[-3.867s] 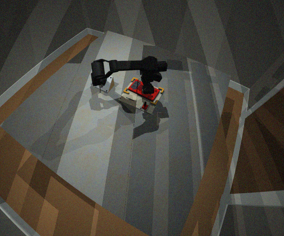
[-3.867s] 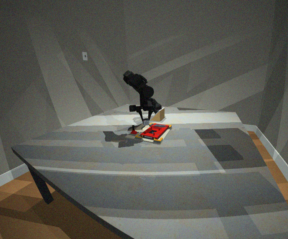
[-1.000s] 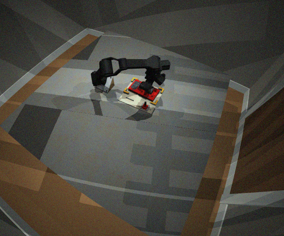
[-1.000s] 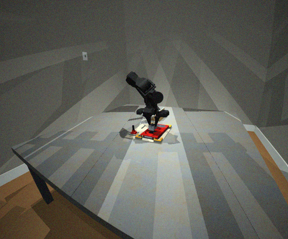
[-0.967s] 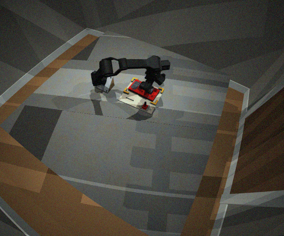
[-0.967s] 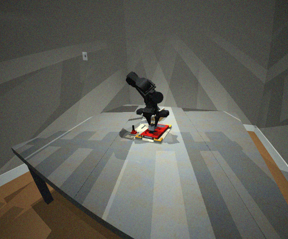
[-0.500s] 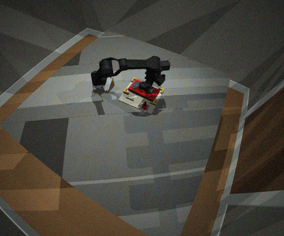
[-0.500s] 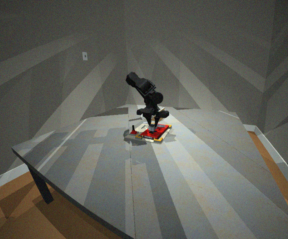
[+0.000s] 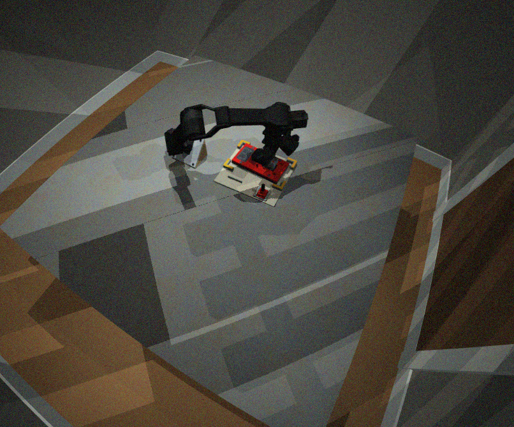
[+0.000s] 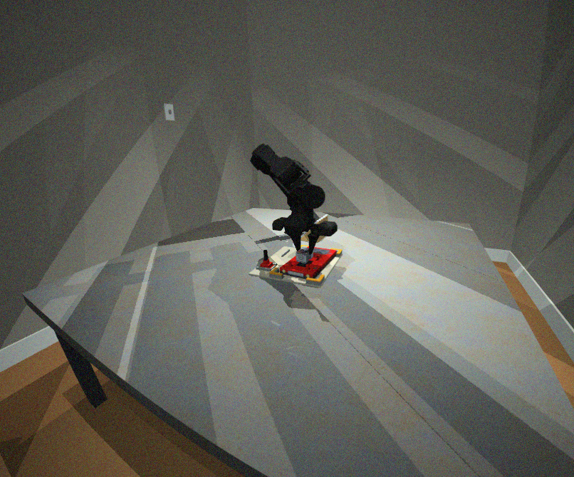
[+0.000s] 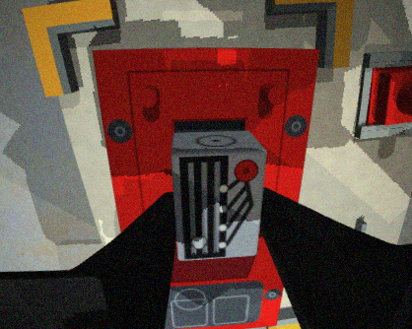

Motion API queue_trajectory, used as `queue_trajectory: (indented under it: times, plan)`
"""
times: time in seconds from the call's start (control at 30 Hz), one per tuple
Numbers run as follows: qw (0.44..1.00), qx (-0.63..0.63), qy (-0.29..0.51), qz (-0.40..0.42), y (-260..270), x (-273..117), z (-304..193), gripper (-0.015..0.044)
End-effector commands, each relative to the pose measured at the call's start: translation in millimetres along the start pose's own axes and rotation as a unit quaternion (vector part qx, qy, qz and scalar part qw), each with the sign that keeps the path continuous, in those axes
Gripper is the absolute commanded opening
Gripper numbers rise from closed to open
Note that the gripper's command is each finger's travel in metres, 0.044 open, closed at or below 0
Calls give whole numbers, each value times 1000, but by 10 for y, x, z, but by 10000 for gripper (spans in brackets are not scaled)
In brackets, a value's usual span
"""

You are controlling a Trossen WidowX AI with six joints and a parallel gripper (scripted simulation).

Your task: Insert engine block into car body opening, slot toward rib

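Black and many-jointed, the robot arm (image 9: pixel 248 116) (image 10: pixel 283 169) is reaching from the left of the top view toward the middle, its gripper (image 9: pixel 270 160) (image 10: pixel 305 251) (image 11: pixel 216 199) pointing down over a flat red rectangular car body (image 9: pixel 244 162) (image 10: pixel 323 255) (image 11: pixel 209 94). That body is lying on a cream board (image 9: pixel 224 179) (image 10: pixel 278 255) (image 11: pixel 332 167), with yellow L-shaped brackets (image 9: pixel 279 185) (image 10: pixel 315 279) (image 11: pixel 40 54) standing around its corners. Just below it, a small red fixture with a black post (image 9: pixel 262 192) (image 10: pixel 265 263) (image 11: pixel 388 98) is sitting on the board. Only this view is clearly showing the white, slanted panel (image 9: pixel 196 153) beneath the arm's left end; the arm is making the block's outline hard to pick out.

From the exterior, both fingers are coming down around a small grey box-shaped engine block (image 10: pixel 303 255) (image 11: pixel 216 197) over the car body, near the centre of the frame. A pale wall plate (image 10: pixel 169 112) is showing at upper left.

Up close, the wrist view is revealing what the others are hiding: the gripper is clasping the block by its sides, at the middle of the frame. The block's facing side is displaying black stripes, a red disc and pale dots. Behind its upper edge, a dark strip of the opening (image 11: pixel 209 124) is showing. How deep the block is sitting, I cannot tell.
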State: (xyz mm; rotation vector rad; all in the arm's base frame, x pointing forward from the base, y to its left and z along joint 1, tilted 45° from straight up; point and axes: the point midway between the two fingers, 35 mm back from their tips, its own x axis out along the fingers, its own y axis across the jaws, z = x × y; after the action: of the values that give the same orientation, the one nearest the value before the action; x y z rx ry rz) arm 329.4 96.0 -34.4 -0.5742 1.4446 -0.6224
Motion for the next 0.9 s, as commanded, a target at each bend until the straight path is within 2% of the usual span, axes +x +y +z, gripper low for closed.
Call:
queue_trajectory:
  times: [0.0, 0.87]
  plan:
    - [1000, -3, 0, -2, -3, 15, -1, 158]
    - [1000, -2, 0, -2, -3, 63, -2, 158]
